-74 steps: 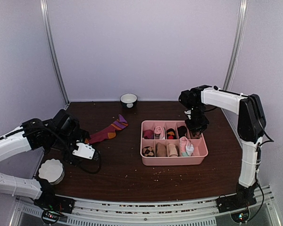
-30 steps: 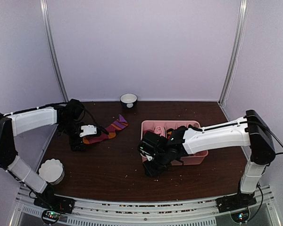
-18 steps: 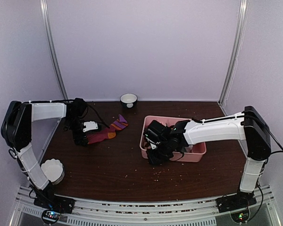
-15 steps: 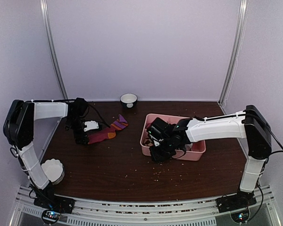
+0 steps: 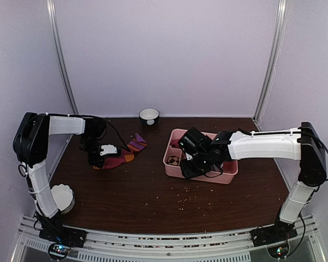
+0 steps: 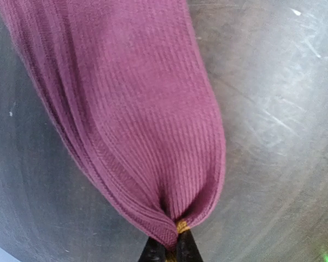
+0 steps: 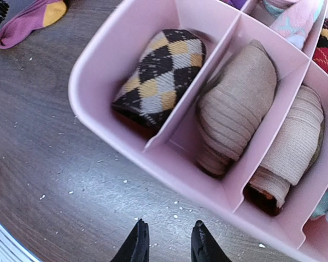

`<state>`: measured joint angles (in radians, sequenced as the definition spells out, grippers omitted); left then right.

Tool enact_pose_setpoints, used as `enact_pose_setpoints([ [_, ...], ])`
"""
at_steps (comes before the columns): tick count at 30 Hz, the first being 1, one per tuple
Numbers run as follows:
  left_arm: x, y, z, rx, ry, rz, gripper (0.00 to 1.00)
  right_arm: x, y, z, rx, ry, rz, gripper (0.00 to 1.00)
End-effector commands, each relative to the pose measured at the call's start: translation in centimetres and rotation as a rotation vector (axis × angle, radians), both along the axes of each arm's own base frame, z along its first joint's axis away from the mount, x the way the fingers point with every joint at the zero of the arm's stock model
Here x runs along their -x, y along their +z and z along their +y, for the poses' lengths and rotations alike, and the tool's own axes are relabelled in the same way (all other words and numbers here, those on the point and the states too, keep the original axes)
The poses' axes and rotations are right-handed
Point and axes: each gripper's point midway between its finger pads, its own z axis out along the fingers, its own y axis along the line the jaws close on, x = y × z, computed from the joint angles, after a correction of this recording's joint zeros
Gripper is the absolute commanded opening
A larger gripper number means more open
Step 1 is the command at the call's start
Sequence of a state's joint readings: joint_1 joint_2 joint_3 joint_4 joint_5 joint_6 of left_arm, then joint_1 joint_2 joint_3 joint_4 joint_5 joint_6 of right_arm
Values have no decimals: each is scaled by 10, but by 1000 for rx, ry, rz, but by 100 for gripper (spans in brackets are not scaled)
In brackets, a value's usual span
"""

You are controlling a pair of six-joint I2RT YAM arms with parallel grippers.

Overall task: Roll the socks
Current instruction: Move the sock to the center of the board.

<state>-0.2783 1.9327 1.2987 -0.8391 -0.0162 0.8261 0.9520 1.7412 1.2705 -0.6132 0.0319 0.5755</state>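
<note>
Crumbs (image 5: 181, 200) across dark tabletop (image 5: 126, 191), lilac walls (image 5: 169, 54)

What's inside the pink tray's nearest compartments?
One rolled sock each: an argyle roll in the corner of the pink tray, a tan roll beside it, a beige roll next. Rolls cover the compartment floors; farther compartments are mostly out of frame.

A dark red sock (image 5: 124, 152) with a purple-striped cuff lies slantwise near the left edge of the tabletop (image 5: 153, 191), cuff toward the far edge. The left hand (image 5: 94, 160) is closed at its other end. The right hand (image 5: 187, 169) is over the near left part of a pink divided tray (image 5: 208, 179). A small bowl (image 5: 149, 115) stands at the far edge, and a white fluted dish (image 5: 62, 197) sits by the near left corner.
</note>
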Motion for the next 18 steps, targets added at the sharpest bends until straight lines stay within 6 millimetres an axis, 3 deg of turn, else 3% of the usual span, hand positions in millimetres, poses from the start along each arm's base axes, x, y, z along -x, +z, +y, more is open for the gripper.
enact_pose_setpoints([
  [1, 37, 12, -3, 43, -7, 133, 0, 4, 20, 9, -20, 16, -56, 27],
  [4, 63, 41, -12, 103, -31, 169, 0, 9, 19, 15, -31, 36, -57, 27],
  [8, 126, 87, -34, 172, -149, 298, 0, 14, 18, 25, -46, 67, -62, 28],
  [10, 158, 97, -37, 142, -239, 320, 0, 13, 19, 30, -56, 81, -68, 31],
  [13, 201, 86, -29, 46, -356, 342, 0, 11, 20, 42, -58, 107, -81, 36],
  [18, 220, 54, 15, -134, -370, 309, 2, 10, 13, 74, -103, 150, -82, 47],
])
